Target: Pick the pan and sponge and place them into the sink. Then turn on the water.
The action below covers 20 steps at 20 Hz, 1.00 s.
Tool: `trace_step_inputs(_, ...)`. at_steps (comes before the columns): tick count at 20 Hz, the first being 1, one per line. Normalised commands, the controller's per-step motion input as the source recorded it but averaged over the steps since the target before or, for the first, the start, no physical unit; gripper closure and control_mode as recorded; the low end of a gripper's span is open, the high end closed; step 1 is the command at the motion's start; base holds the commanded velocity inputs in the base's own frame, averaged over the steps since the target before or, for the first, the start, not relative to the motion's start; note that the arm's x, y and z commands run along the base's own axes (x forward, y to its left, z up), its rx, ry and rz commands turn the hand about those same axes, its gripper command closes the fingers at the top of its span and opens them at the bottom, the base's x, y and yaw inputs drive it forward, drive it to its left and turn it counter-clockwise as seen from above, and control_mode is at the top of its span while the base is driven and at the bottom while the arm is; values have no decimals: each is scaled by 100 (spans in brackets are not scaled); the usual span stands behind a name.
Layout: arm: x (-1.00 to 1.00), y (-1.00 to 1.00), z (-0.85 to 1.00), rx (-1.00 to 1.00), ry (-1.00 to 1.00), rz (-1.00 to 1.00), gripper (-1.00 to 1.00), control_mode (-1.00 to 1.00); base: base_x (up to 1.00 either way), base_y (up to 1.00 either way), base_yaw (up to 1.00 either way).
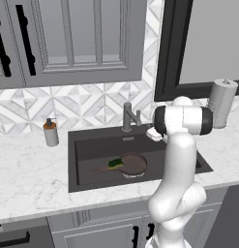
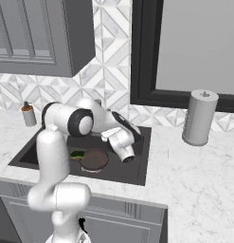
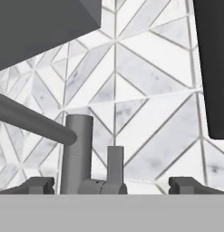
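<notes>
The dark brown pan [image 1: 133,164] lies on the floor of the dark grey sink [image 1: 72,160], handle pointing left. The yellow-green sponge [image 1: 115,163] rests at the pan's left rim, over the handle's root. From the right side the pan [image 2: 94,160] and sponge [image 2: 77,154] sit below my forearm. My gripper [image 3: 113,186] is open, both fingertips [image 3: 38,185] wide apart and empty, aimed at the grey faucet [image 3: 77,154] and its upright lever [image 3: 115,163]. My hand [image 1: 154,134] hovers just right of the faucet [image 1: 127,116], above the basin. The water is out of view.
A soap dispenser [image 1: 51,132] stands on the marble counter left of the sink. A paper towel roll [image 1: 221,102] stands at the back right, below a dark-framed window. Grey wall cabinets hang above the tiled backsplash. The faucet's spout [image 3: 31,120] crosses the hand view at left.
</notes>
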Motion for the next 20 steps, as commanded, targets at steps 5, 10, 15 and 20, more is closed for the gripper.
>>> trace_step_inputs(5, 0, 3, 0, 0, 0, 0, -100, -100, 0, 0, 0)
trace_step_inputs(10, 8, 9, 0, 0, 0, 0, -100, -100, 0, 0, 0)
trace_step_inputs(15, 28, 35, 0, 0, 0, -3, -100, -100, 0, 0, 0)
trace_step_inputs(20, 36, 15, 12, 0, 0, -4, -100, -100, 0, 0, 0)
